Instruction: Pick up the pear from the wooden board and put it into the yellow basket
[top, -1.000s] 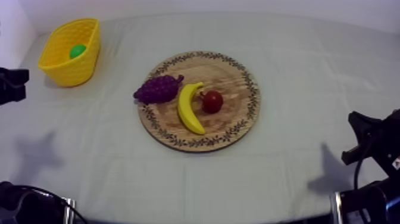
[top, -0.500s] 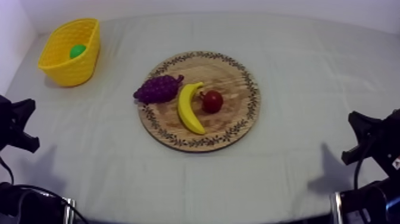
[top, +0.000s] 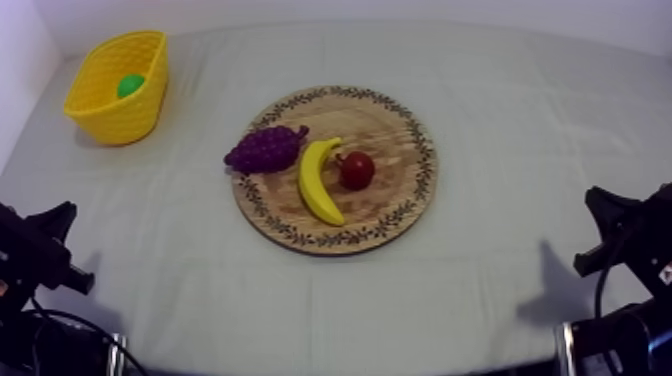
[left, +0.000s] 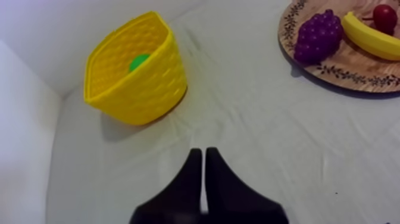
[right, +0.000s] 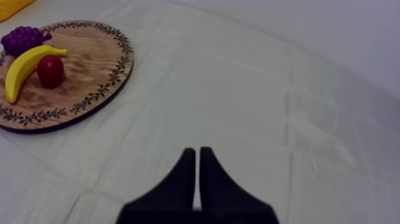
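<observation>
Pear is lying inside the yellow basket; left end effector and right end effector are sitting closed, empty; a stray left swing risks tipping it.

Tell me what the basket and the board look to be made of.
The basket is likely moulded plastic: uniform bright yellow, woven-pattern wall, slight gloss. The board looks like wood, matte, with visible grain and a dark leaf pattern round the rim.

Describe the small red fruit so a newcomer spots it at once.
Start at the round wooden board mid-table. Three toy fruits lie on it: grapes, banana, then the small red fruit beside the banana, opposite the grapes. It alone is round and red.
</observation>
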